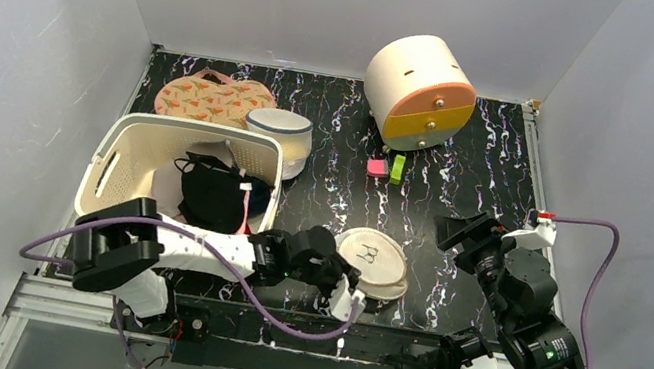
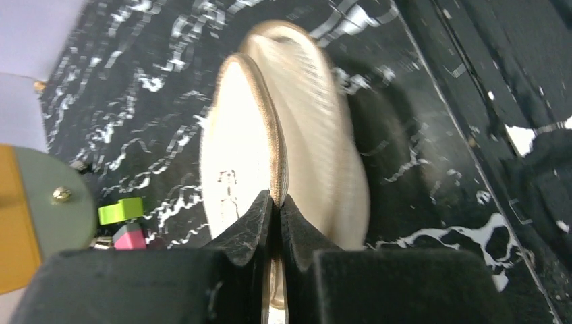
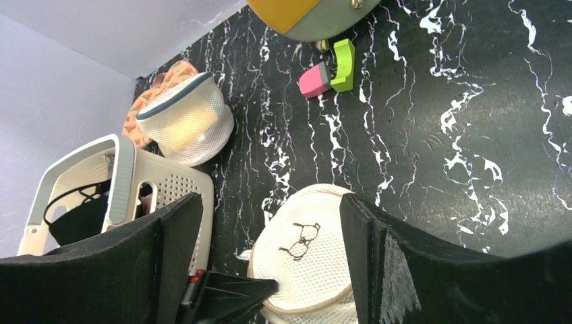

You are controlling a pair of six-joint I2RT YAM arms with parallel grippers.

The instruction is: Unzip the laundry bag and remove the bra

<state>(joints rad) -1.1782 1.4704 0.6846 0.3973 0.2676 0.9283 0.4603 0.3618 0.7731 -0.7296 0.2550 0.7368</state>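
Left gripper (image 2: 276, 202) is clamped tight on the rim of the bag (image 1: 372, 262), jaws pinched together right on the tan seam that runs round the top. Whether the zip pull sits between them, I cannot tell. The left arm reaches low across the front of the table (image 1: 481, 151) to get there.

The bag lies near the front edge, between the two arms and just right of the basket (image 1: 102, 170). Its round top faces up, and the small bra drawing (image 3: 300, 241) is plain to see. From the left wrist the mesh body bulges behind the top disc, blurred.

Right gripper (image 3: 270, 202) hangs off to the right of the bag, apart from it, fingers spread wide with nothing between them. Its camera looks down past the fingers onto the bag and the left gripper's tip.

The basket holds black clothes (image 1: 210, 192). Behind it stands a white mesh tub (image 1: 277, 138) with a dark rim, touching a floral pouch (image 1: 206, 97). Far back sits a round cream-and-orange drawer unit (image 1: 422, 85), with a pink block (image 1: 376, 167) and a green block (image 1: 398, 167) side by side in front of it.
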